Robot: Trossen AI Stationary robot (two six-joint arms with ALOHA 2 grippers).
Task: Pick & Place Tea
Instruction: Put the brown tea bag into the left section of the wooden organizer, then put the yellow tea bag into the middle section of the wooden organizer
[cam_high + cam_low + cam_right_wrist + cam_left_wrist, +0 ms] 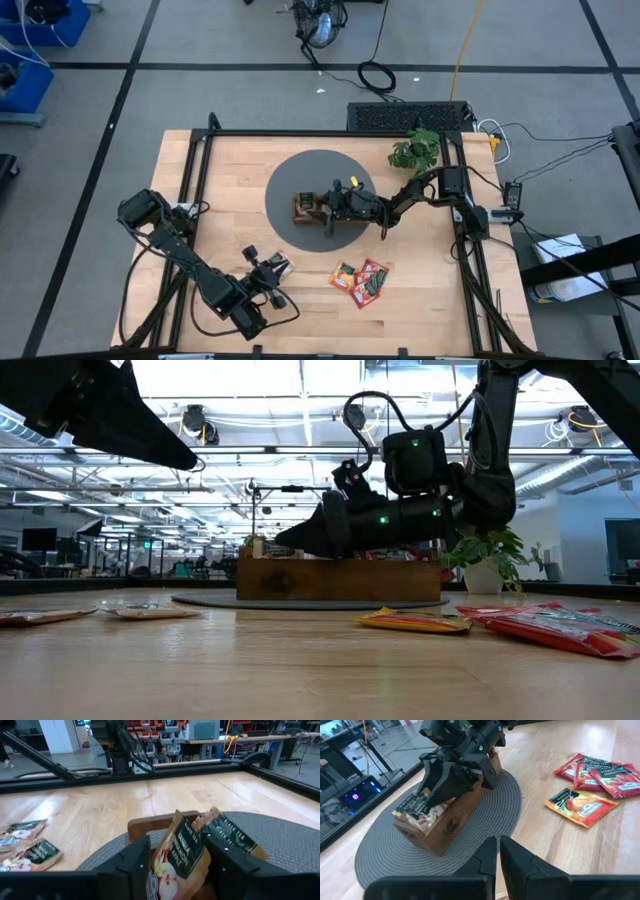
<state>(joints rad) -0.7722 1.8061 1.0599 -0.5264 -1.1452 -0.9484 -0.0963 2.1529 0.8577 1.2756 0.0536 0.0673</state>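
Observation:
The brown wooden tray [303, 208] stands on a round grey mat [300, 175]. My right gripper [177, 845] reaches level over the tray and is open. One finger stands on each side of a dark green tea sachet [182, 847], which stands upright in the tray beside another dark sachet [227, 832]. Red sachets [600, 770] and an orange one [580, 805] lie flat on the table toward the near right. Two dark green sachets [30, 852] lie near my left gripper [498, 842], which is shut, holds nothing and hangs above the near left of the table. My right gripper's fingers [135, 860] flank the upright dark green sachet's two flat faces [172, 855], coming level from the table's right. The sachet's lower end stands in the tray. Whether either finger touches it, I cannot tell.
A small potted plant [415, 150] stands at the far right of the table. A black frame [300, 133] runs along the table's edges. Bare wood lies between the mat and the loose sachets.

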